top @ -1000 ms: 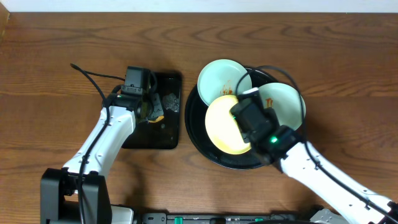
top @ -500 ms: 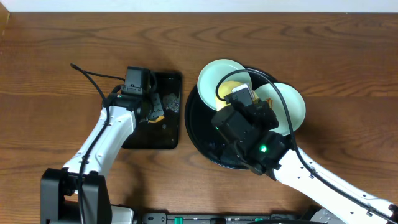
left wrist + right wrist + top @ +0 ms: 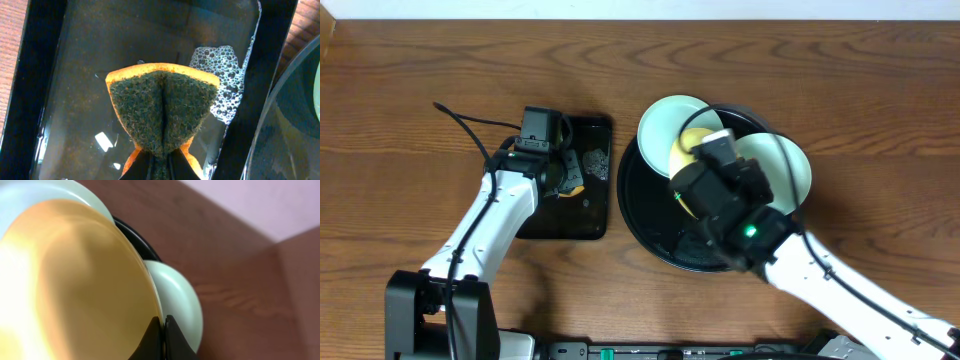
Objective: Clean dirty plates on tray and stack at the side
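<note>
Starting at the left: the left tool (image 3: 160,164) is clenched on a sponge (image 3: 162,110), pinching it so the dark green scrub face folds into a crease, with the orange backing showing along the top edge. The sponge hangs over the rectangular tray (image 3: 42,75), which holds shallow water; a patch of foam (image 3: 227,75) lies just beside the sponge on its right. From overhead, this tray sits on the wooden tabletop (image 3: 420,80), just left of the round tray (image 3: 645,215).

Round tray, glossy black, carries the two mint plates. The left mint plate (image 3: 665,120) rests over its far-left rim. The yellow plate (image 3: 75,280) is tipped up steeply, its rim gripped between the pads of the right tool (image 3: 163,330); from overhead only a sliver shows beside the wrist. The right mint plate (image 3: 182,305) lies behind it, over the tray's right rim. The yellow face is blurred in the wrist view, so I cannot tell whether it is smeared.
</note>
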Controlling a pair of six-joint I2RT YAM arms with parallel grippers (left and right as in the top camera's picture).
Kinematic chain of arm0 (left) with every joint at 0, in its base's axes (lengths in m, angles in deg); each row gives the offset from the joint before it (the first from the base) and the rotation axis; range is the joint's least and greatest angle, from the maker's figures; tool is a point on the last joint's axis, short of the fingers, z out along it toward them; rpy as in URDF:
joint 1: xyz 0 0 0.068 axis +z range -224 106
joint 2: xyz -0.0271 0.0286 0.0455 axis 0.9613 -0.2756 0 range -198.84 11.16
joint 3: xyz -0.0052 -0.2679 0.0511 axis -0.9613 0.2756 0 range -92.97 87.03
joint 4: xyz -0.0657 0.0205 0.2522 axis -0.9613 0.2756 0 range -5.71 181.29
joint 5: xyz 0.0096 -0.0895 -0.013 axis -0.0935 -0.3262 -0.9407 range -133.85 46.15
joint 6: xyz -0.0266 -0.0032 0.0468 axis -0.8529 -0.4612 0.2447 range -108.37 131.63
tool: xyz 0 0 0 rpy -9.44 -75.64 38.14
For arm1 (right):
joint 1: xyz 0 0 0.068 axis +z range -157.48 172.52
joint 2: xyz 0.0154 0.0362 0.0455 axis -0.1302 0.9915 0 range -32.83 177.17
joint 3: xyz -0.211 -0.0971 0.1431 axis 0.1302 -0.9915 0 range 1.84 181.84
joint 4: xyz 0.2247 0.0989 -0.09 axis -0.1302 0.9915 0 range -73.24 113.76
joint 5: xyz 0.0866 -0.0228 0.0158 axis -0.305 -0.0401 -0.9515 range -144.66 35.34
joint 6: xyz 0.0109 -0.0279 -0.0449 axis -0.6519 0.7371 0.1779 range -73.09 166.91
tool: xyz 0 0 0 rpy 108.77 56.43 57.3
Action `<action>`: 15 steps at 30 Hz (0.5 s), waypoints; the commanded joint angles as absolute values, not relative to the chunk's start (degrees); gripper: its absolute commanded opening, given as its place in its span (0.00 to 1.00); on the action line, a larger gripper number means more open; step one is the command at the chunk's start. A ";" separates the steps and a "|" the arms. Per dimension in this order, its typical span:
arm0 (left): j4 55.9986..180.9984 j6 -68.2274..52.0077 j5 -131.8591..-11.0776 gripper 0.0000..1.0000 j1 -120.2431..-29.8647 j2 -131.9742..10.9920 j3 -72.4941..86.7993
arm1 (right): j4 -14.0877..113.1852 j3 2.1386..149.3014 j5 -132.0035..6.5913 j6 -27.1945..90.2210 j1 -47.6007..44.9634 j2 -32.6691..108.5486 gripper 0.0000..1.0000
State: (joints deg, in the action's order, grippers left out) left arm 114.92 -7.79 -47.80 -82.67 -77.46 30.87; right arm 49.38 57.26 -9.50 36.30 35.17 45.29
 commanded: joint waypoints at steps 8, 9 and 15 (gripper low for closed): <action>114.92 -7.03 -47.73 0.08 -82.43 -77.53 31.30 | 49.52 58.62 -36.31 26.97 10.45 44.73 0.01; 114.92 -7.03 -47.75 0.08 -82.43 -77.53 31.30 | 49.52 58.62 -38.85 26.99 7.70 44.75 0.01; 114.90 -7.03 -47.73 0.08 -82.43 -77.53 31.30 | 49.56 58.62 -52.88 26.97 -9.77 44.73 0.01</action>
State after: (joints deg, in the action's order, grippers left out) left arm 114.95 -7.79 -47.88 -82.67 -77.46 30.87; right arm 49.52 57.28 -42.30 28.41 -3.69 45.32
